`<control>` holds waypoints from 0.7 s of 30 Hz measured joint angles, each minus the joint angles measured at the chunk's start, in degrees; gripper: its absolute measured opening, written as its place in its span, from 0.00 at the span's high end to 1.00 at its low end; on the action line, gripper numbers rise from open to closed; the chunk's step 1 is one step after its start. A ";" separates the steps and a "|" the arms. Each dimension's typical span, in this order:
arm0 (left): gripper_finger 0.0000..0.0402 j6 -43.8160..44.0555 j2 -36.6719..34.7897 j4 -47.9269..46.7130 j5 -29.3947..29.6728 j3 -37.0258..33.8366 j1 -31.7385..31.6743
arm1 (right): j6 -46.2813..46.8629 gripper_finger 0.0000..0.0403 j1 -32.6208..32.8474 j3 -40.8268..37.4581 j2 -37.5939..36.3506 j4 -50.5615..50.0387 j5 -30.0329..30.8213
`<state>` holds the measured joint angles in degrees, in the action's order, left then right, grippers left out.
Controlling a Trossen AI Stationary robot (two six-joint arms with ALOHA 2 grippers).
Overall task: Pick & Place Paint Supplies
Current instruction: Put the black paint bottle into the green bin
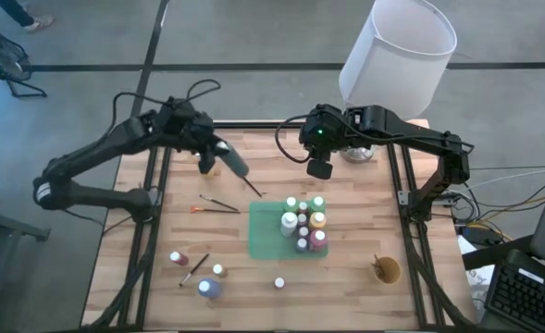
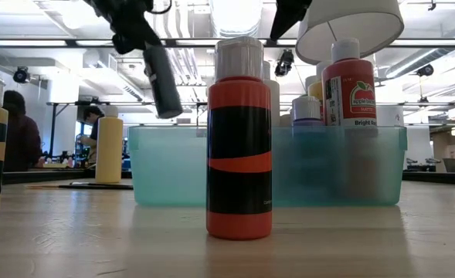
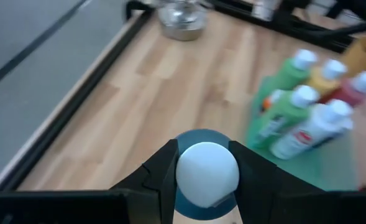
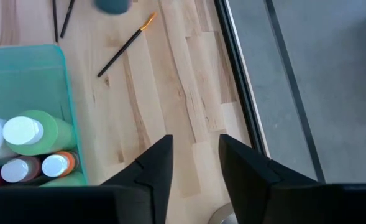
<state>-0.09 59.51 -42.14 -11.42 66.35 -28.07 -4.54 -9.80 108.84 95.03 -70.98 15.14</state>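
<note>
Left gripper: the left gripper [image 3: 206, 180] sits in the upper left of the high view, its two dark fingers [image 3: 161, 177] closed partway around a dark grey-blue paint bottle with a pale round cap [image 3: 206, 171], held clear of the table and tilted (the low view shows it hanging slantwise at upper left).
Right gripper: the right gripper [image 4: 195, 165] hangs above bare wood at the upper centre of the high view, fingers parted with a clear gap and nothing between them.
Green tray: a translucent teal-green rectangular plastic tray [image 1: 265, 236] lies centre-right of the high view, below the right gripper.
Bottles in tray: a cluster of pale-capped paint bottles [image 1: 304, 225], green, white, yellow and red among them, stands upright in the tray's right half.
Near bottle: a red-orange bottle with a black label band and white cap [image 2: 239, 139] stands upright in the middle of the low view, in front of the tray.
Loose bottles: a small red bottle [image 1: 177, 258], a blue bottle [image 1: 207, 289] and a white-capped bottle [image 1: 278, 282] are scattered across the lower part of the high view.
Brushes: a thin dark-handled brush with an orange tip [image 1: 215, 208] lies left of the tray; another [image 1: 194, 269] lies between the loose bottles.
Cup: a small round tan cup [image 1: 386, 269] stands at lower right, well apart from the tray.
Backdrop: a white lampshade [image 1: 399, 51] fills the upper right.
</note>
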 joint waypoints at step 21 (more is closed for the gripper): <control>0.69 2.73 3.64 5.39 0.77 0.04 21.64 | -0.01 0.71 0.00 0.00 0.00 0.24 0.01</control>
<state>2.64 63.14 -36.75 -10.65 66.39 -6.42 -4.54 -9.80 108.84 95.03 -70.74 15.14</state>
